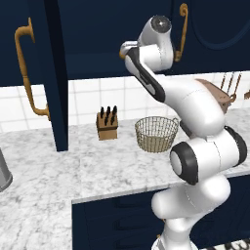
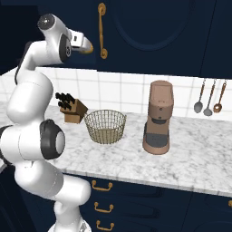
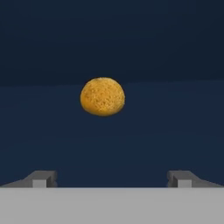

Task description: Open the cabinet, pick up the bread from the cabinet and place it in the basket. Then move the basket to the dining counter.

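Wide-spread gripper (image 3: 112,178) fingertips (image 3: 41,178) frame the bread (image 3: 103,96), centred ahead, well apart.

The arm reaches high and forward, its pincer (image 3: 112,178) spread wide, holding nothing.

Nothing stands between the wide-spread gripper (image 3: 112,178) and the bread (image 3: 103,96) (dark shelf all round). The swung-out cabinet door (image 1: 54,73) flanks the left.

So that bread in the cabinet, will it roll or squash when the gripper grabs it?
The bread is a rounded lump, so a nudge may roll it. Its porous-looking surface suggests it is light and grippy, perhaps squashable. The gripper is open, wider than it.
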